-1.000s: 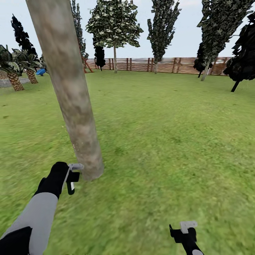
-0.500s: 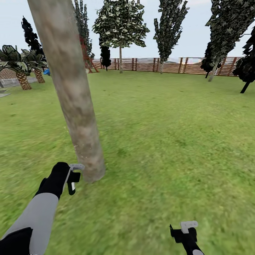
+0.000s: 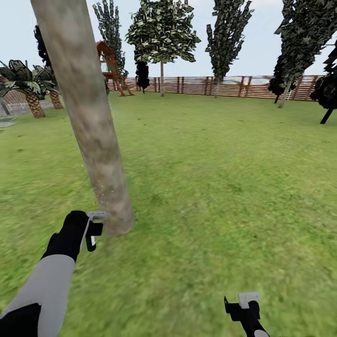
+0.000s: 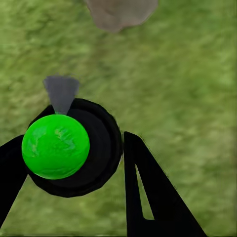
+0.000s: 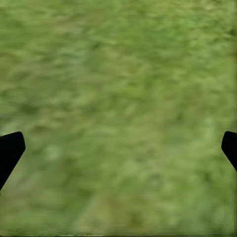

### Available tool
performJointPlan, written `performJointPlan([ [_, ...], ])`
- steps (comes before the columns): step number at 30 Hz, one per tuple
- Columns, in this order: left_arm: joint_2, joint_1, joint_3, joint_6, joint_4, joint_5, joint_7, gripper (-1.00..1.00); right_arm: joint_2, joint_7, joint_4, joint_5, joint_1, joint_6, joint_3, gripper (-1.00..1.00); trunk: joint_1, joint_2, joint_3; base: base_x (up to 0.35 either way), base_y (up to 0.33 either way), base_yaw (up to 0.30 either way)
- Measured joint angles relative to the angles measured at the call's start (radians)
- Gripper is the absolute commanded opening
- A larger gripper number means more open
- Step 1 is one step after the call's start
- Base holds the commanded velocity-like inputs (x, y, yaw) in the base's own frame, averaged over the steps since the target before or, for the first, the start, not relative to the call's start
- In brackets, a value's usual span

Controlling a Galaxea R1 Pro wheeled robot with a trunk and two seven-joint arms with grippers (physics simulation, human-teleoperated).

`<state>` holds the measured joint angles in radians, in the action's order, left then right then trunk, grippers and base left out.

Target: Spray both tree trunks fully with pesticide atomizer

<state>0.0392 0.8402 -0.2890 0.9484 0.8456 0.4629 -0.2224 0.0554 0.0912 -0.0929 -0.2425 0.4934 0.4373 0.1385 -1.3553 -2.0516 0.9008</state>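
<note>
My left gripper (image 3: 93, 230) is low over the grass, right beside the base of a thick grey-beige tree trunk (image 3: 96, 140) that leans across the left of the head view. In the left wrist view this gripper (image 4: 74, 143) is shut on the pesticide atomizer (image 4: 55, 146), a round black body with a bright green ball, its grey nozzle (image 4: 61, 93) pointing toward the trunk's foot (image 4: 121, 12). A few pale specks dot the bark low down. A second tree (image 3: 162, 32) with blocky green leaves stands far off by the fence. My right gripper (image 3: 244, 306) hangs open over bare grass.
The lawn (image 3: 224, 178) stretches wide to a brown slat fence (image 3: 234, 86). A wooden play tower (image 3: 110, 65) and short palms (image 3: 28, 89) stand at the far left. Dark cone-shaped trees (image 3: 325, 89) line the right side.
The camera has turned, sliding the background rightward and bringing the play tower into sight. My left gripper with the atomizer sits a little higher and closer to the trunk's base.
</note>
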Motion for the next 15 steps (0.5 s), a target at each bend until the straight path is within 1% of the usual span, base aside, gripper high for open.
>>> performJointPlan([
  [4, 0.000, 0.008, -0.004, 0.006, 0.003, -0.001, 0.008, -1.00, -0.002, -0.001, 0.001, 0.000, 0.000, 0.000, -0.001, 1.00, 0.000, 0.000, 0.000, -0.282, -0.135, 0.271],
  [6, -0.001, 0.013, -0.001, 0.028, 0.008, 0.000, 0.007, -1.00, -0.003, -0.001, 0.001, 0.000, 0.000, 0.000, -0.001, 1.00, 0.000, 0.000, 0.000, -0.245, -0.095, 0.277],
  [9, -0.005, 0.011, 0.003, 0.043, 0.032, 0.000, 0.009, -1.00, -0.002, 0.001, 0.000, 0.000, 0.000, 0.001, -0.001, 1.00, 0.000, 0.000, 0.000, -0.079, -0.027, 0.260],
  [12, -0.001, 0.007, 0.003, 0.046, 0.042, 0.001, 0.007, -1.00, -0.002, 0.002, 0.001, 0.000, 0.000, 0.001, -0.001, 1.00, 0.000, 0.000, 0.000, -0.013, -0.005, 0.085],
  [15, -0.005, 0.002, 0.006, 0.042, 0.044, -0.005, 0.008, -1.00, 0.000, 0.003, 0.001, 0.000, 0.000, 0.001, -0.001, 1.00, 0.000, 0.000, 0.000, -0.002, -0.001, 0.010],
])
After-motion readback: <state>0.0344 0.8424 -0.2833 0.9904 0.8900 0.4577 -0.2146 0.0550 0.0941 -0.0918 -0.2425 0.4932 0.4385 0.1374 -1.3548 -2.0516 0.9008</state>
